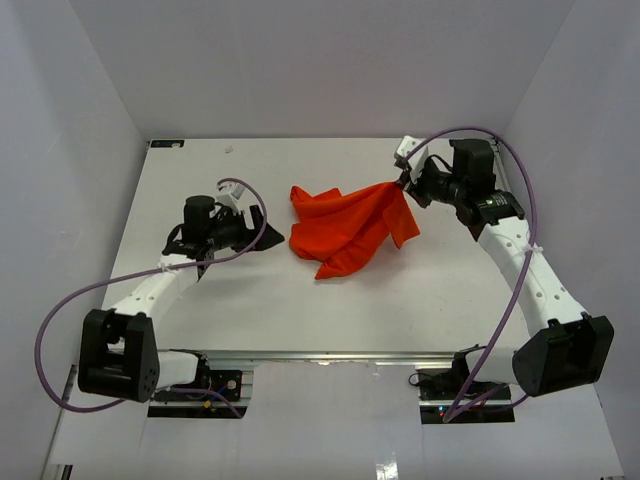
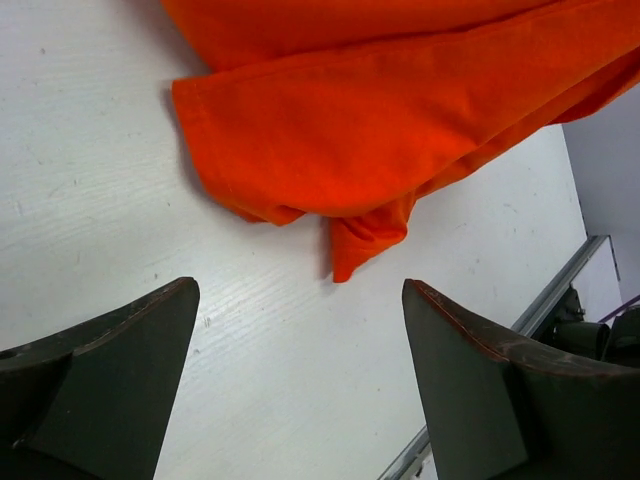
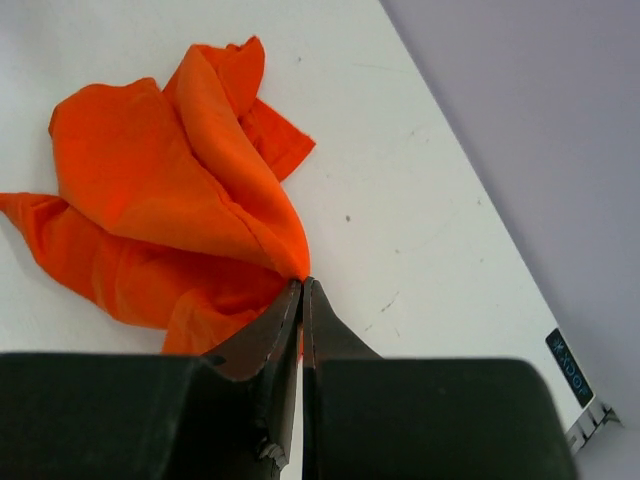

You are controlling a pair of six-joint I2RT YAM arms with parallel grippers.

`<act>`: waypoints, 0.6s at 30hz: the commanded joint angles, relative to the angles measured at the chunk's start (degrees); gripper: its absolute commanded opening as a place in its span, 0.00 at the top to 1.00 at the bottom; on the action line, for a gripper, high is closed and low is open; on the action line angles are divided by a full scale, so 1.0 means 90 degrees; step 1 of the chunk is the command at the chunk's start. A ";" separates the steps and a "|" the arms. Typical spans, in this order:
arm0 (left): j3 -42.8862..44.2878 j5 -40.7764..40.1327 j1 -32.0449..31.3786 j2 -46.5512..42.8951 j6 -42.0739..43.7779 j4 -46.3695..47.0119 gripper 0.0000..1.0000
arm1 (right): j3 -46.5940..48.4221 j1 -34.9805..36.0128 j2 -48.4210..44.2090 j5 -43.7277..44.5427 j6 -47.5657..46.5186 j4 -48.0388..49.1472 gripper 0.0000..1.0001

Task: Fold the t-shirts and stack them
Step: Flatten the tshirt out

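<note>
A crumpled orange-red t-shirt (image 1: 348, 228) lies at the middle of the white table. My right gripper (image 1: 403, 181) is shut on the shirt's right edge and holds it pulled up toward the far right. In the right wrist view the cloth (image 3: 170, 200) fans out from the pinched gripper tips (image 3: 303, 283). My left gripper (image 1: 262, 238) stands open just left of the shirt, well above the table, with nothing between its fingers. In the left wrist view the shirt's hem (image 2: 380, 150) lies ahead of the open gripper (image 2: 300, 290), apart from both fingertips.
White walls enclose the table (image 1: 300, 300) on the left, back and right. The table's metal front rail (image 1: 330, 355) runs between the two arm bases. Purple cables loop off both arms.
</note>
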 commanded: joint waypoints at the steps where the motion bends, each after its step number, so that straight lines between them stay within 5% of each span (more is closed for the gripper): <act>1: 0.0649 -0.0032 -0.0315 0.0573 0.0376 0.0334 0.07 | -0.0523 -0.0357 -0.0382 0.0024 -0.0090 0.0029 0.94; 18: 0.0963 0.0114 -0.0560 0.1532 0.0220 0.0705 0.07 | -0.1072 -0.0622 -0.0587 -0.0172 -0.0217 -0.0245 0.94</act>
